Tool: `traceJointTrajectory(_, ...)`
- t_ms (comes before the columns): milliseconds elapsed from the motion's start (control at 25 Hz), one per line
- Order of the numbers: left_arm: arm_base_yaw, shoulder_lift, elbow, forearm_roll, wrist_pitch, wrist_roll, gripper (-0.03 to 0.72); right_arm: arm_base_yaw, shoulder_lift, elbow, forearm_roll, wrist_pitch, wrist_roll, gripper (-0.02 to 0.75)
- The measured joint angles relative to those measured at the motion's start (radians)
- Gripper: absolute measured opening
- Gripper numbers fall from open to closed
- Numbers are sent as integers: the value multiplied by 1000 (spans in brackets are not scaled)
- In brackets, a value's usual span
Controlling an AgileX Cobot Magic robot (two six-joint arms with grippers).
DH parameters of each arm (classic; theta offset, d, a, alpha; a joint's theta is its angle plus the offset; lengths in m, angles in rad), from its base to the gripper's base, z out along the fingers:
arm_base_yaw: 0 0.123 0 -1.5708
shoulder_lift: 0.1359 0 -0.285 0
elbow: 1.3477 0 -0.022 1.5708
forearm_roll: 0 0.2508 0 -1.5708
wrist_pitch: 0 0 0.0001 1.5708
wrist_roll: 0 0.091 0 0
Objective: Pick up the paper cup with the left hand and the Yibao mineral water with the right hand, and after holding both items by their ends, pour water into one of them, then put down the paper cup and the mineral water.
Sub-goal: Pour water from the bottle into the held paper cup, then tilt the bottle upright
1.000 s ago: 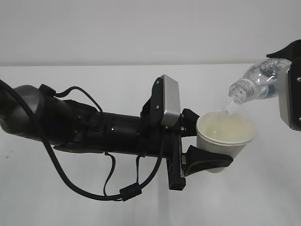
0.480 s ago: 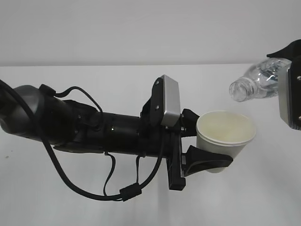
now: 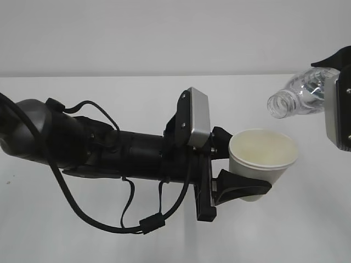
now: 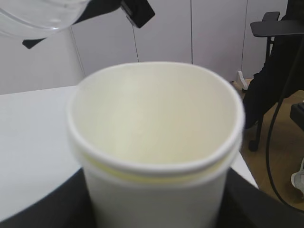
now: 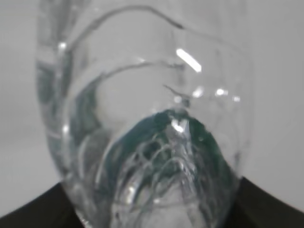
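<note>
Left black tool (image 3: 237, 164), on a thick black arm with a grey box-shaped module (image 3: 196, 117) and looping black cables: we record its fingers clamped around the lower body of the small white tapered paper cup (image 3: 263, 163), one finger behind, one in front. We note the cup held upright, well clear of the white surface (image 3: 82, 241), rolled rim uppermost, cream-white interior visible; in the left wrist view the cup (image 4: 156, 142) fills most of the picture.

Right black tool, largely cut off at the picture's right edge: we record it gripping the small clear ribbed plastic bottle (image 3: 299, 95) with a dark green label band. We note the bottle tilted near horizontal, its open capless neck pointing left, above and just right of the cup rim, not touching it. In the right wrist view the bottle (image 5: 142, 118) stands close and blurred.
</note>
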State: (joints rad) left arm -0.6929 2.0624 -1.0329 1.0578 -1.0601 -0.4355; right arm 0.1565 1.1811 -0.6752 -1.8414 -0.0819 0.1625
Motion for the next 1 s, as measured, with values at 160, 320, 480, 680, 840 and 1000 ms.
traceJointTrajectory(160, 0, 0, 0, 0, 0, 0, 418, 0, 0, 0, 0, 0, 0, 435)
traceJointTrajectory(320, 0, 0, 0, 0, 0, 0, 418, 0, 0, 0, 0, 0, -13, 434)
traceJointTrajectory(480, 0, 0, 0, 0, 0, 0, 418, 0, 0, -1, 0, 0, -30, 435)
traceJointTrajectory(680, 0, 0, 0, 0, 0, -2, 418, 0, 0, -1, 0, 0, -53, 434)
traceJointTrajectory(840, 0, 0, 0, 1, 0, -2, 418, 0, 0, -1, 0, 0, -72, 434)
traceJointTrajectory(1000, 0, 0, 0, 1, 0, -2, 418, 0, 0, -1, 0, 0, -77, 434)
